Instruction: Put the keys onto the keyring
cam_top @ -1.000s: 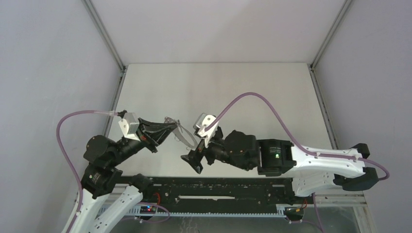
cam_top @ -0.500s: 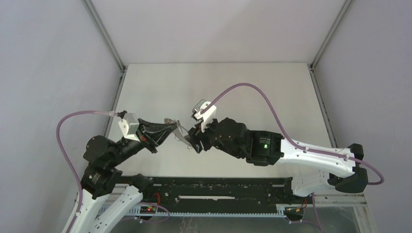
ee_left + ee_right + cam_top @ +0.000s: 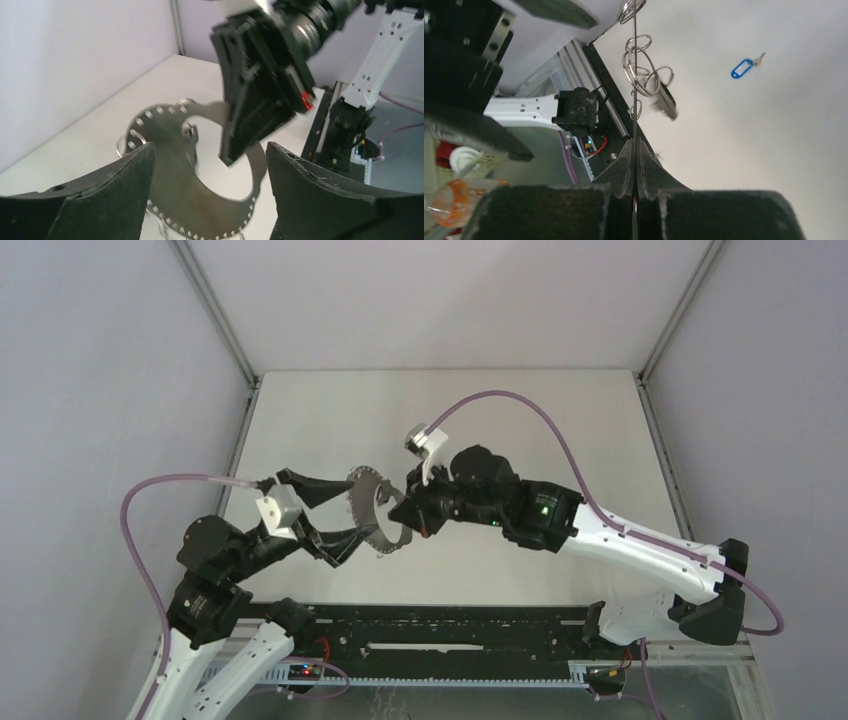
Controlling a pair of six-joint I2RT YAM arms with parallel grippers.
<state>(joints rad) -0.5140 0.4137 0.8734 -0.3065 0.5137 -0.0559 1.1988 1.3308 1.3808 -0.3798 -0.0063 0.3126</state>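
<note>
Nearest the bases, the left gripper (image 3: 351,512) stands released, its two fingers spread wide and touching nothing. The keyring (image 3: 200,201) sits in the gap between them, at about 3 o'clock from that gripper in the overhead view. The ring's whole weight therefore rests on the next tool out. The right gripper (image 3: 634,150) is clenched flat on the ring's thin edge, at the ring's own 3 o'clock side, and holds it clear above the table (image 3: 450,420). The main risk, as I judge it, is that this narrow pinch on a smooth plate lets the ring pivot or slip, since nothing supports its free end. A quick move would make that worse. The small rings (image 3: 640,62) dangle along the ring's edge. A dark shape (image 3: 665,104) hanging from them is smeared, which suggests it is swinging. It may be the black-headed key, but that cannot be told. Swinging rings would be hard to catch and open. Farthest out, the blue key (image 3: 742,68) lies loose on the table. It is well apart from both tools, at about 2 o'clock from the pinch in the right wrist view, and does not show from overhead. Reaching for it could drag the hanging ring across the table.
</note>
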